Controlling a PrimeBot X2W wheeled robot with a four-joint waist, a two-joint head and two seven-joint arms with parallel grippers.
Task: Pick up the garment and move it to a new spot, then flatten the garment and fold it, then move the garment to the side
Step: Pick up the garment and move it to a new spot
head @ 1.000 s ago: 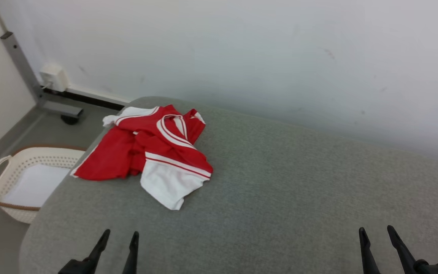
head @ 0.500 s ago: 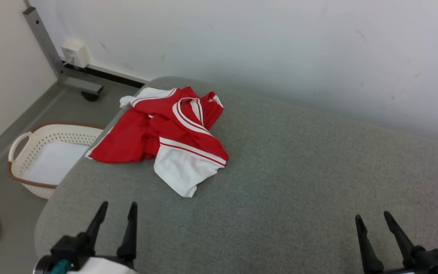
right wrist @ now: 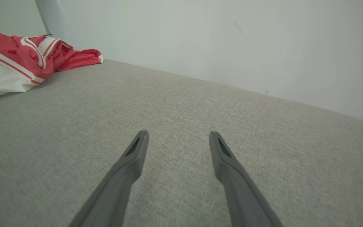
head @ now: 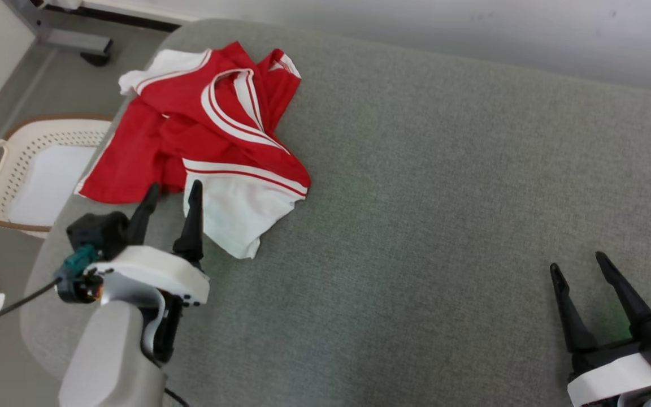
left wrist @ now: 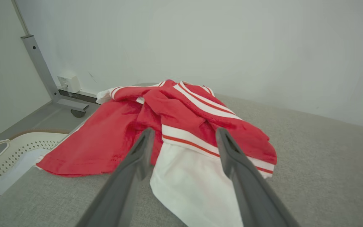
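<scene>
In the head view the whole picture has shifted because my head has tipped down. Beyond that, my left gripper [head: 174, 186] has come forward, and its tips now stand at the near edge of the garment [head: 212, 130]. The garment lies crumpled at the far left corner of the grey padded surface [head: 416, 198], beside the basket [head: 48, 131] on the floor. My right gripper [head: 578, 261] stays low and well apart from it, jaws spread.

In the left wrist view my fingers stand wide apart and frame the garment's white panel and striped band; I hold nothing.

In the right wrist view there is bare padding between my spread fingers, with the garment [right wrist: 27, 53] off at the upper left.

I judge the reach for the first pick nearly done, with closing on the cloth still to come.
</scene>
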